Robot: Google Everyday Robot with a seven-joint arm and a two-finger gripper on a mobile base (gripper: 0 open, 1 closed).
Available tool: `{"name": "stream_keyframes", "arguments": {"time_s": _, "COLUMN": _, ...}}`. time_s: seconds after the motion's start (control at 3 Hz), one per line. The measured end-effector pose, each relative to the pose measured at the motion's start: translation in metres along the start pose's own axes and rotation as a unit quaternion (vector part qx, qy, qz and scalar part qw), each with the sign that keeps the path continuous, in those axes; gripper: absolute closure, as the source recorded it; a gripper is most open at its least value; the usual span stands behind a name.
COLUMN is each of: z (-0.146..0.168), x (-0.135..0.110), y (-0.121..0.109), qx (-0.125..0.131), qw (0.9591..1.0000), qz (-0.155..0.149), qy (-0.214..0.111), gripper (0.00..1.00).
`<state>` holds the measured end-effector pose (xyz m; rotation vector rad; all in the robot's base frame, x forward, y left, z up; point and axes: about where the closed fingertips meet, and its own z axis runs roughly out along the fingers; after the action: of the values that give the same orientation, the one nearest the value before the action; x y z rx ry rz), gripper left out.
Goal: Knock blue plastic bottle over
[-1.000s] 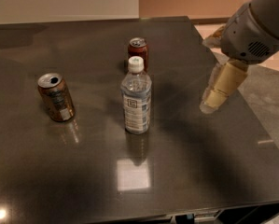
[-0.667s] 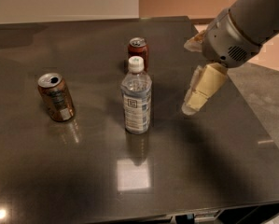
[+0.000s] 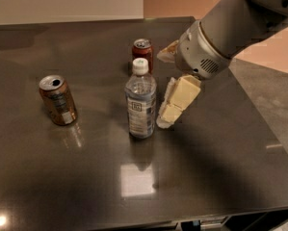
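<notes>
The blue plastic bottle (image 3: 140,105) stands upright on the dark table (image 3: 216,177). Its long axis is vertical, its white cap points straight up, and the small dark square on its label faces the camera.

The gripper (image 3: 166,118) has changed place. A second ago it hung well apart from the bottle, out toward the table's far side edge. Since then it has swept in and down, and its tip is now just beside the lower half of the label. I cannot tell whether it already touches the plastic, but it is open and nothing shows in its hold. The bottle has not leaned or shifted, so I judge the knock is not yet done, only lined up. A little more sideways travel should push low on a tall, narrow body and tip it away from the gripper.

The brown-orange can (image 3: 58,100) stands beyond the bottle from the gripper, well apart, roughly where a fall would point. The dark red can (image 3: 142,53) stands farther back, behind the bottle and near the gripper's wrist. Both cans are where they were.
</notes>
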<state>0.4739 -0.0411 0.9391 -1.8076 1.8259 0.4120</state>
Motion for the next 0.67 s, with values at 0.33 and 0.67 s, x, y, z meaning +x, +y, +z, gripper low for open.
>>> {"name": "stream_keyframes", "arguments": {"time_s": 0.33, "z": 0.0136, "x": -0.0168, "y": 0.0088, "qx": -0.017, "qw": 0.9997, "qz": -0.012, "qy": -0.016, "gripper": 0.00}}
{"name": "stream_keyframes", "arguments": {"time_s": 0.67, "z": 0.0219, "x": -0.0264, "y": 0.0147, "qx": -0.019, "qw": 0.9993, "qz": -0.024, "qy": -0.023, "gripper": 0.17}}
